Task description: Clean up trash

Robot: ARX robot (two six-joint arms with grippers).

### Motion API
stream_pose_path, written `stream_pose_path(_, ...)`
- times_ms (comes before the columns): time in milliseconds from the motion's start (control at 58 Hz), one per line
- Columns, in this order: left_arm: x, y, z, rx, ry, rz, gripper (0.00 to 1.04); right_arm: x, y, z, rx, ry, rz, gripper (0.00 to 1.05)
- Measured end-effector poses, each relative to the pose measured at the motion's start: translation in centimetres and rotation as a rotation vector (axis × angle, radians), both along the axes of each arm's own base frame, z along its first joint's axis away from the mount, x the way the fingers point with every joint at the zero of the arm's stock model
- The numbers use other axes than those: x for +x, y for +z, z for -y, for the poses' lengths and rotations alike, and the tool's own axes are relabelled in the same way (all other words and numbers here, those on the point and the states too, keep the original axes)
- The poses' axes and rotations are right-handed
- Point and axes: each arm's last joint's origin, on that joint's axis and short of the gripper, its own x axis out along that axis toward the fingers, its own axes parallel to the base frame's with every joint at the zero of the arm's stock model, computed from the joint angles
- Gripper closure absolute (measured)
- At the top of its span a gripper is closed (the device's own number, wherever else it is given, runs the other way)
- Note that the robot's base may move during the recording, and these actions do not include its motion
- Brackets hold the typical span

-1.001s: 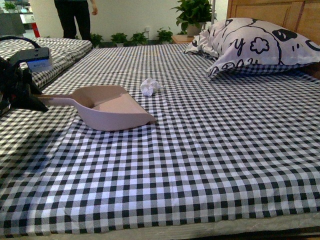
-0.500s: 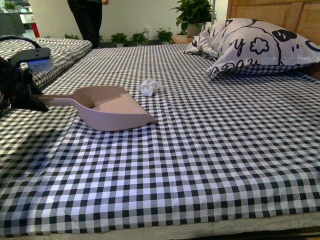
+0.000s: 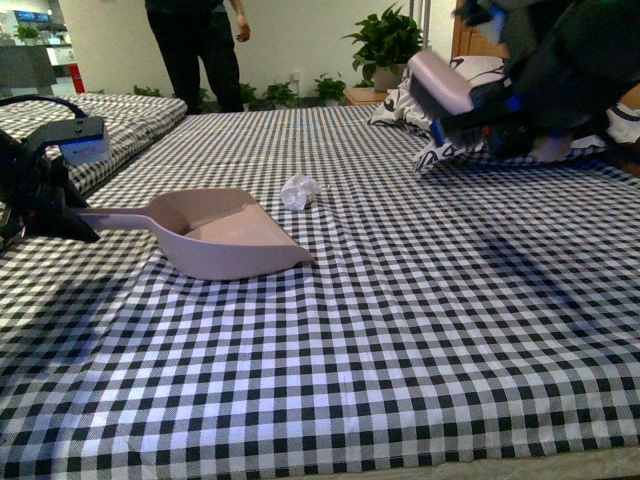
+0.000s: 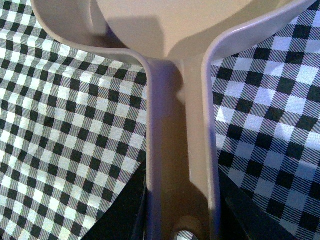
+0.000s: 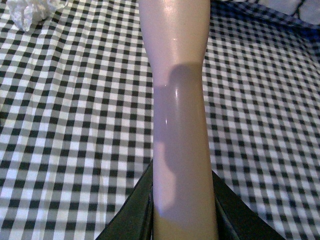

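The trash (image 3: 299, 191), a small crumpled white wad, lies on the checked bedsheet just beyond the open mouth of the pinkish dustpan (image 3: 225, 235). My left gripper (image 3: 62, 213) is shut on the dustpan's handle at the left; in the left wrist view the handle (image 4: 180, 150) runs between the black fingers (image 4: 127, 212) of the left gripper (image 4: 182, 212). High at the right, my right gripper (image 3: 500, 115) is shut on the brush (image 3: 440, 85), above the bed. The right wrist view shows the brush handle (image 5: 177, 100) held in the right gripper (image 5: 182, 212), with the trash (image 5: 32, 11) far off in a corner.
A large white pillow with black prints (image 3: 440, 150) lies at the back right, partly behind my right arm. A person (image 3: 200, 50) stands beyond the bed, by potted plants (image 3: 385, 40). A second checked bed (image 3: 130, 110) is at the left.
My right arm with the brush has come into view at the upper right. The person has walked to the right. The dustpan and the trash sit slightly lower in the picture.
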Motion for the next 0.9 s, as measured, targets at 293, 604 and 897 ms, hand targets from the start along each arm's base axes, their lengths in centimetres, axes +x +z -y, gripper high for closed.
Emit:
stream_pose_path(293, 0.0, 0.0, 0.0, 0.001, -0.001, 0.001, 0.77, 5.5, -5.7, -2.3, -0.222, -0.014, -0.048, 0.85)
stream_pose_path(604, 0.0, 0.0, 0.0, 0.001, -0.001, 0.001, 0.77, 9.4, -7.1, -4.2, -0.366, -0.032, -0.027, 0.85)
stream_pose_path(897, 0.0, 0.0, 0.0, 0.001, -0.001, 0.001, 0.77, 11.9, -9.9, -7.9, -0.467, 0.097, -0.131, 0.85)
